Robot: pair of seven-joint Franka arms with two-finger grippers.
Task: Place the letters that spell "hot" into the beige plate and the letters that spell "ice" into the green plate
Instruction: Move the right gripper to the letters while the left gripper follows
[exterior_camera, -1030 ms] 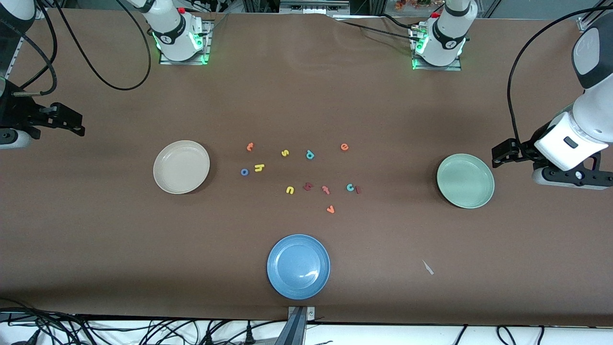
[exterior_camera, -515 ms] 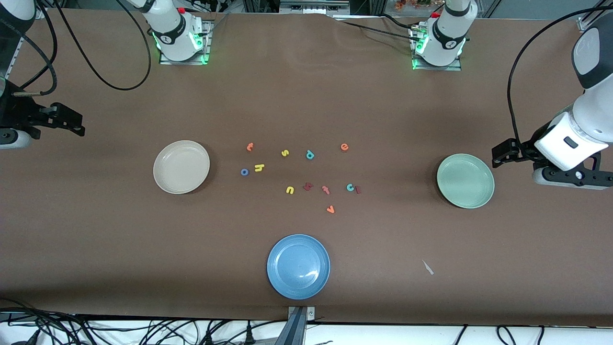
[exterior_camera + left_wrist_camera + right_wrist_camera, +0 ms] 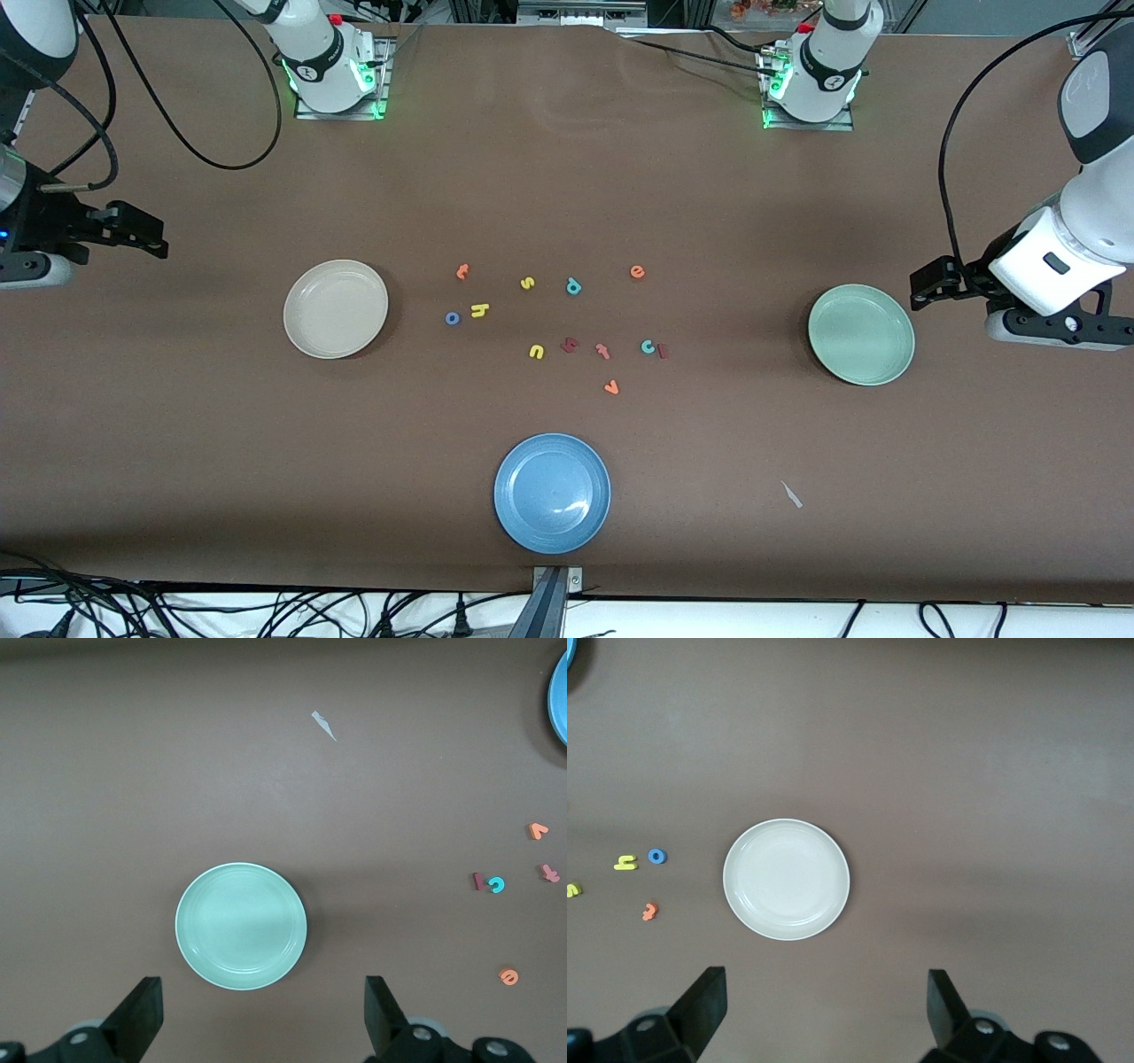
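The empty beige plate (image 3: 336, 308) (image 3: 786, 879) lies toward the right arm's end, the empty green plate (image 3: 861, 334) (image 3: 241, 926) toward the left arm's end. Between them lie the orange t (image 3: 462, 271), yellow h (image 3: 480, 309) and blue o (image 3: 453, 318), close to the beige plate. The orange e (image 3: 637, 271) lies apart; the teal c (image 3: 648, 346) touches the dark red i (image 3: 662, 351). My right gripper (image 3: 149, 236) (image 3: 824, 1019) hangs open over bare table beside the beige plate. Open too, my left gripper (image 3: 926, 288) (image 3: 261, 1028) hovers beside the green plate.
A blue plate (image 3: 552, 493) sits nearest the front camera. Other letters lie among the task's: yellow s (image 3: 527, 283), teal p (image 3: 573, 285), yellow u (image 3: 536, 352), a dark red angular one (image 3: 569, 345), salmon f (image 3: 603, 351), orange v (image 3: 611, 387). A pale scrap (image 3: 791, 494) lies nearby.
My right gripper has shifted slightly toward the beige plate. The left arm, plates and letters have not moved.
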